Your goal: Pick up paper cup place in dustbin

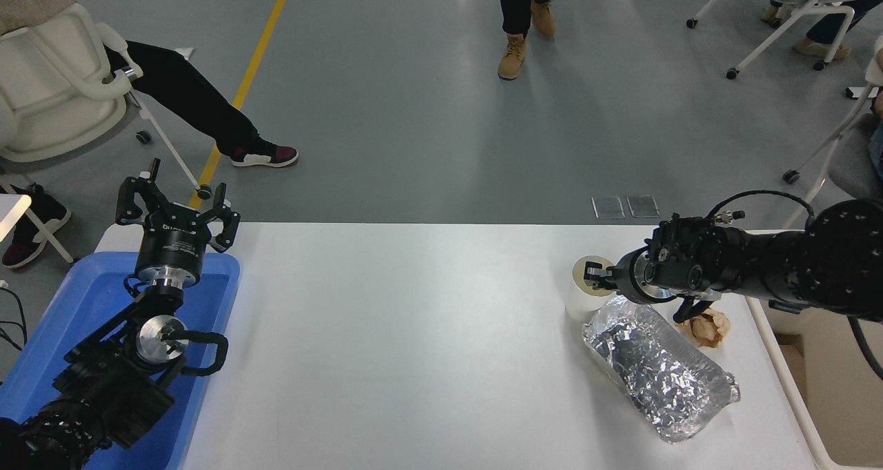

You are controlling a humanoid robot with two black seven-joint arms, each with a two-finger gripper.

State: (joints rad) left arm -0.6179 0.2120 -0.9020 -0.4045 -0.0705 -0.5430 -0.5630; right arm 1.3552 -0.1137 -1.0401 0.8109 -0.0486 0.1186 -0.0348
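The small white paper cup (578,301) stands upright near the table's far right, just behind the foil container. My right gripper (599,277) reaches in from the right edge. It is low over the cup, with one fingertip (590,272) lying across the cup's mouth, and its fingers are closing. The arm hides the right part of the cup's rim. The cream-beige dustbin (788,380) sits beside the table's right edge, partly behind the right arm. My left gripper (176,208) is parked open above the blue tray at the lower left.
A crumpled silver foil container (659,373) lies just in front of the cup. A crumpled brown paper wad (708,327) is under the right arm. A blue tray (83,297) sits at the left edge. People and wheeled chairs are on the floor beyond the table.
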